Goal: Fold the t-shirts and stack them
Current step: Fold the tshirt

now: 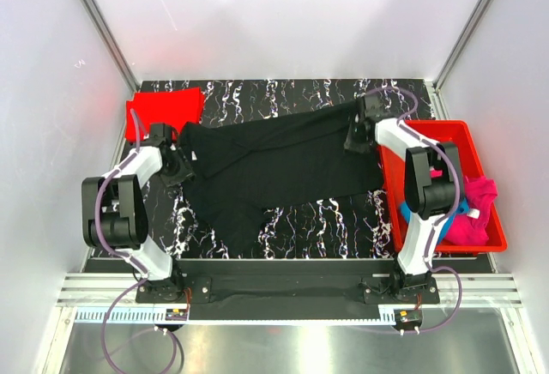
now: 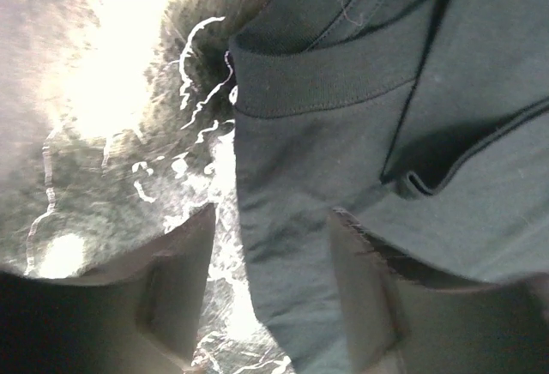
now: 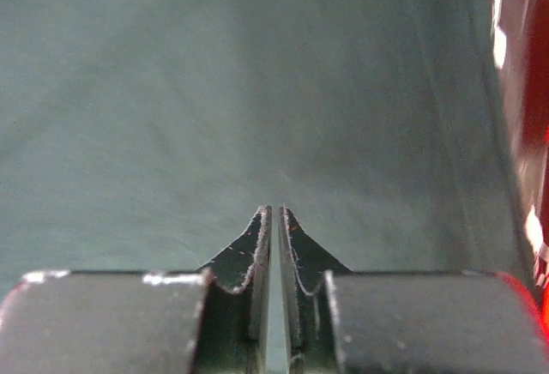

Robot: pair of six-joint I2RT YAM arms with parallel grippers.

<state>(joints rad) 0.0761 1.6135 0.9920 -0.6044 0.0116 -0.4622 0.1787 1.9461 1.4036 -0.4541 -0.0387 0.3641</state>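
A black t-shirt [image 1: 283, 164] lies spread across the middle of the marble-patterned table. My left gripper [image 1: 182, 166] is at its left end by the collar. In the left wrist view it [image 2: 270, 288] is open, with the shirt's edge [image 2: 343, 134] lying between the fingers [image 2: 180, 280]. My right gripper [image 1: 356, 129] is over the shirt's right end. In the right wrist view it [image 3: 274, 211] is shut, the black cloth [image 3: 214, 91] lying smooth beneath the tips. A folded red t-shirt [image 1: 165, 106] lies at the far left corner. A magenta t-shirt [image 1: 476, 215] and a bright blue one [image 1: 404, 213] lie in the bin.
A rigid red plastic bin [image 1: 442, 124] stands along the table's right side, close beside my right arm; its wall shows in the right wrist view [image 3: 527, 91]. White walls enclose the table on three sides.
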